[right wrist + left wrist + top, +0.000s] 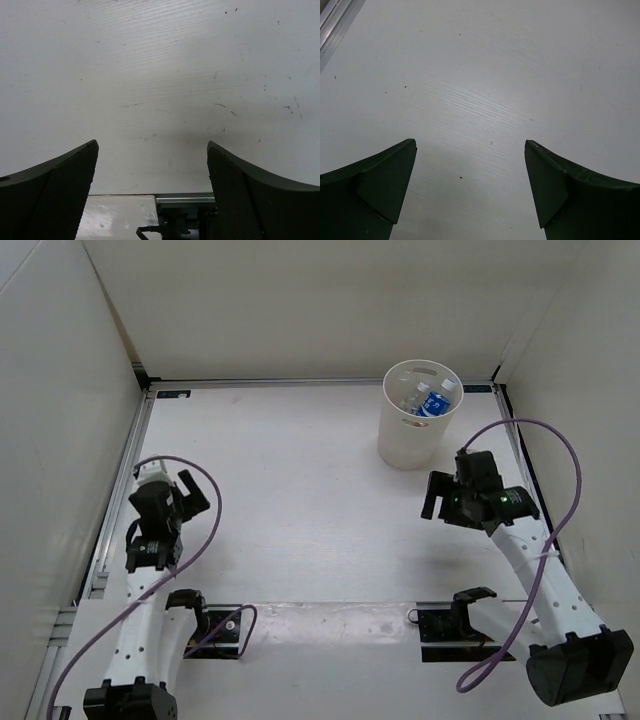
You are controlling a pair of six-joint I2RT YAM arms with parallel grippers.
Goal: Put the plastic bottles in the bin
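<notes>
Plastic bottles (434, 402) partly hidden within the bin (405, 440), count unclear.

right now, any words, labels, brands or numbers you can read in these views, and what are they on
No text can be read in any view.
Blue label on a plastic bottle inside the bin: there is print, but it is too small and blurred to read.
Table, in the top view and both wrist views: no words, numbers or signs.

L arm (152, 525), R arm (522, 545): jaws wide.
</notes>
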